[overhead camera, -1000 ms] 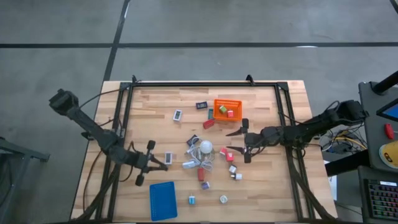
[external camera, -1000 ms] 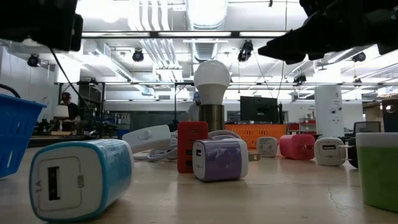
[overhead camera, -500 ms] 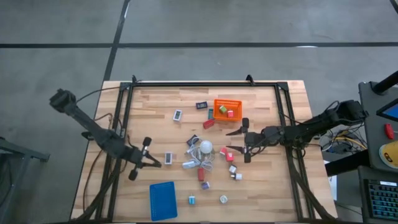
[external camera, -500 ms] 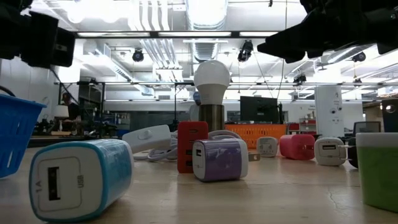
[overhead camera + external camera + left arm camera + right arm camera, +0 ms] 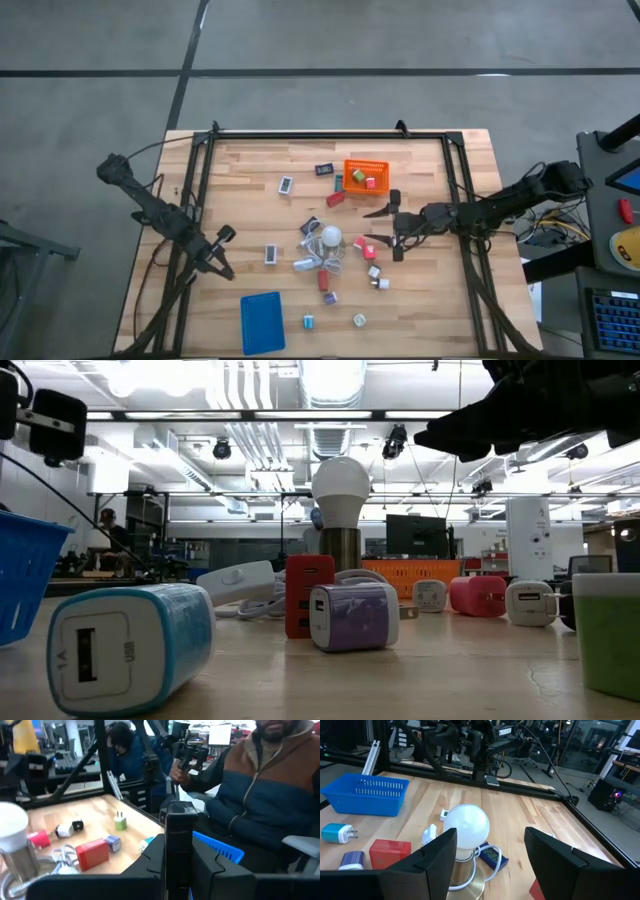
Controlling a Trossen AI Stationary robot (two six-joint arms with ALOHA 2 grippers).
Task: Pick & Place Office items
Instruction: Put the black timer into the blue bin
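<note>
Wooden counter (image 5: 250,170) carries the scatter, largest first: blue basket (image 5: 262,322) near the left end effector (image 5: 222,252), whose fingers are nearly shut; orange basket (image 5: 365,175) just beyond the wide-spread, empty right end effector (image 5: 383,227), probably poised over the office items (image 5: 322,278) beside the bulb (image 5: 330,238).

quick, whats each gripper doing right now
Left gripper: shut, at the table's left edge; whether it holds anything cannot be told.
Right gripper: open, holding nothing, beside the bulb.

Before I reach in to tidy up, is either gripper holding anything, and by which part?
The right gripper is open and holds nothing. Whether the left gripper holds anything cannot be told.
</note>
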